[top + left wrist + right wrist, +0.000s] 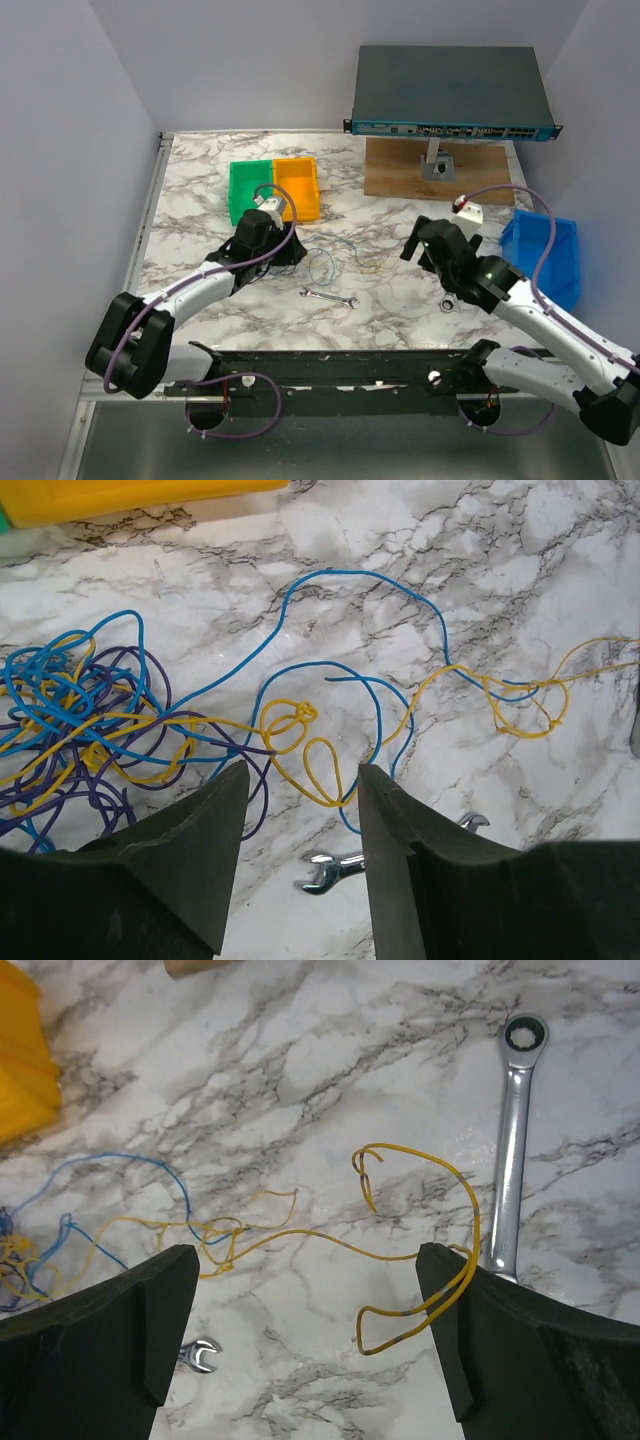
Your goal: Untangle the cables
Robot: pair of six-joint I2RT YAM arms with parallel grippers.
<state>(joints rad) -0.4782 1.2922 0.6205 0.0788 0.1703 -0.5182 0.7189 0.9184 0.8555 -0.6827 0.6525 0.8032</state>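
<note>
We list thin blue, yellow and purple wire cables [285, 720], tangled on the marbled desk [390, 300], long axis left-to-right. Our left hand [303, 770], moderately parted and empty, lies nearest the knot; our right hand [305, 1252], wide and empty, lies nearest the loose yellow tail.

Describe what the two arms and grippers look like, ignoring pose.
The left arm and right arm: white shells, black joints and bases. A thick purple cable runs along each, looping free near the wrist. The left gripper and right gripper have matte black wedge-shaped fingers with blunt tips.
</note>
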